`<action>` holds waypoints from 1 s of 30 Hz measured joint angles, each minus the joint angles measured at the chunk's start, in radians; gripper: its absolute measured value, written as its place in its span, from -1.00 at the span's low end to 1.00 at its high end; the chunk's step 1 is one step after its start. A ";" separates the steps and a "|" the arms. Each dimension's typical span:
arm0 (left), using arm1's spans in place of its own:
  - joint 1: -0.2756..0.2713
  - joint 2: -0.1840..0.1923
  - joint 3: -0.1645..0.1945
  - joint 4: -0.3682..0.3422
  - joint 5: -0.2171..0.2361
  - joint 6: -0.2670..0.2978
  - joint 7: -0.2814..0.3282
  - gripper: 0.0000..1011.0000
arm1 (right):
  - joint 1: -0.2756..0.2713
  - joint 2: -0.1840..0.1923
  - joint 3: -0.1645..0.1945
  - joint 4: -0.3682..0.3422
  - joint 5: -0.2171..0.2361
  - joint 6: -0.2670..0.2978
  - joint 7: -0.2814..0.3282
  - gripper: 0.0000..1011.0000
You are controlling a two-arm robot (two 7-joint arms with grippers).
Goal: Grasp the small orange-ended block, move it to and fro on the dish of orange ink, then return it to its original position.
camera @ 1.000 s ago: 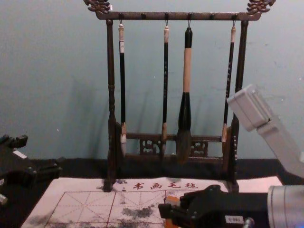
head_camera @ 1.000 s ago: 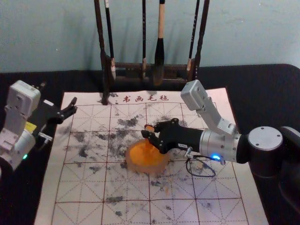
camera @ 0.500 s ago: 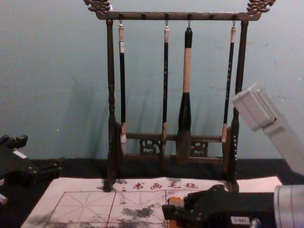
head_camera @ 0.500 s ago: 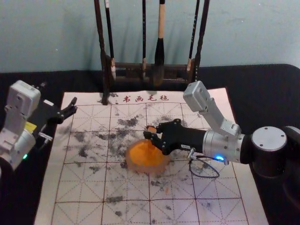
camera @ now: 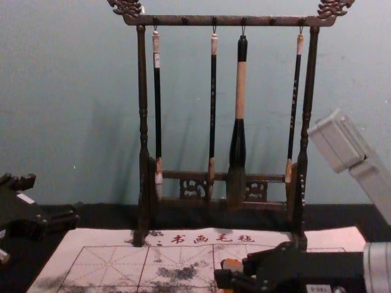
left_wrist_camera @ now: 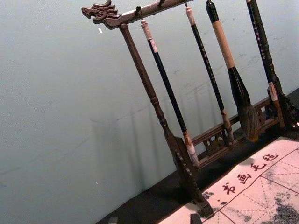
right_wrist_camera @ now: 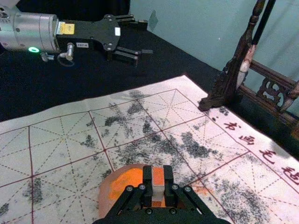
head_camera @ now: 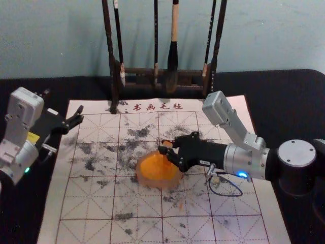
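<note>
Head view puts the right gripper (head_camera: 166, 147) at the dish (head_camera: 152, 183) of orange ink (head_camera: 157, 166), reaching in from the right of the dish, with its fingertips at the far rim, a little to the right of the dish's middle. Its fingers are drawn in narrow around the small orange-ended block (right_wrist_camera: 158, 179), one pressed on each side, as the right wrist view makes plain; the block's upper end is orange, with a pale band beneath it. Whether the lower end touches the ink I cannot tell. Chest view catches the orange of the block between the dark fingers too. Off to the left of the dish and somewhat farther back, the left gripper (head_camera: 63, 104) hangs near the edge of the writing mat (head_camera: 91, 231), its two fingers spread wide with nothing between them. The mat lies under the dish and reaches out all around it, ruled with dark red squares and dotted lines, and smudged grey mostly beyond and to the left of the dish. Farther back, beyond the dish, stands a dark wooden rack (head_camera: 137, 71) with four brushes (camera: 238, 146) hanging in a row from its top bar
</note>
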 joint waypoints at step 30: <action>0.000 0.000 0.000 0.000 0.000 0.000 0.000 0.98 | 0.009 -0.035 -0.033 0.011 0.018 0.013 0.010 -0.75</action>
